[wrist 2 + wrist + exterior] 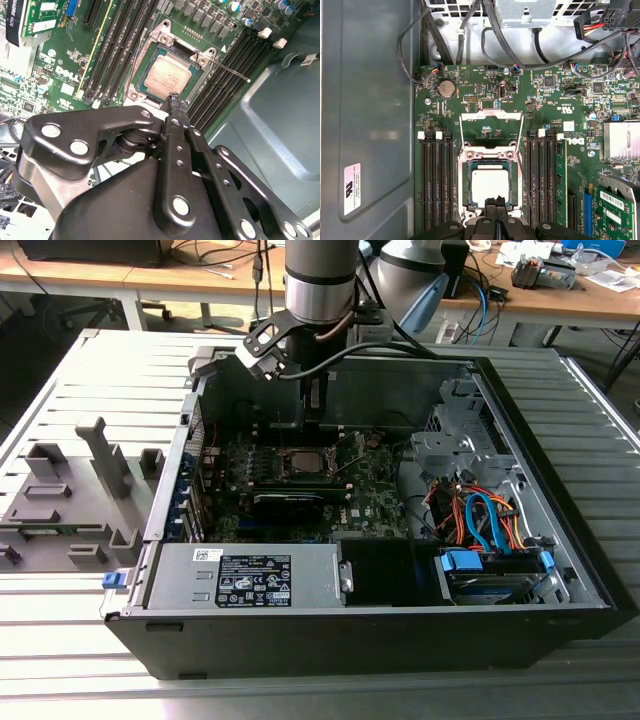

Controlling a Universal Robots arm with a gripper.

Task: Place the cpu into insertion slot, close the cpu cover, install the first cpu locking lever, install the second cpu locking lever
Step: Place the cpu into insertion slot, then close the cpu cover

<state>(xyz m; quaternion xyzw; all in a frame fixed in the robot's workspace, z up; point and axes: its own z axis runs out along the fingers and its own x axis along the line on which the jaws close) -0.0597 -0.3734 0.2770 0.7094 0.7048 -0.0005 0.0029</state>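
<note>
Reading the exterior view as a dial, we find the tool (312, 423) at twelve o'clock, reaching down inside the computer case (380, 640) on the slatted surface (60, 660). In both wrist views its fingers (492, 209) are clenched together with nothing between them, the tip hovering just beside one edge of the cpu (490, 186). The cpu lies flat in the insertion slot (468, 180). The cpu cover (491, 115) stands swung open, and a locking lever (232, 71) sticks out free.

We judge the main risk is the tip dragging over the cpu or snagging that lever, tilting the cpu on its contacts. Room is tight: memory slots (437, 185) flank the insertion slot on both sides and the case wall (370, 125) runs near. The power supply (250, 575) at six o'clock and the cables (480, 520) at four o'clock lie well apart.
</note>
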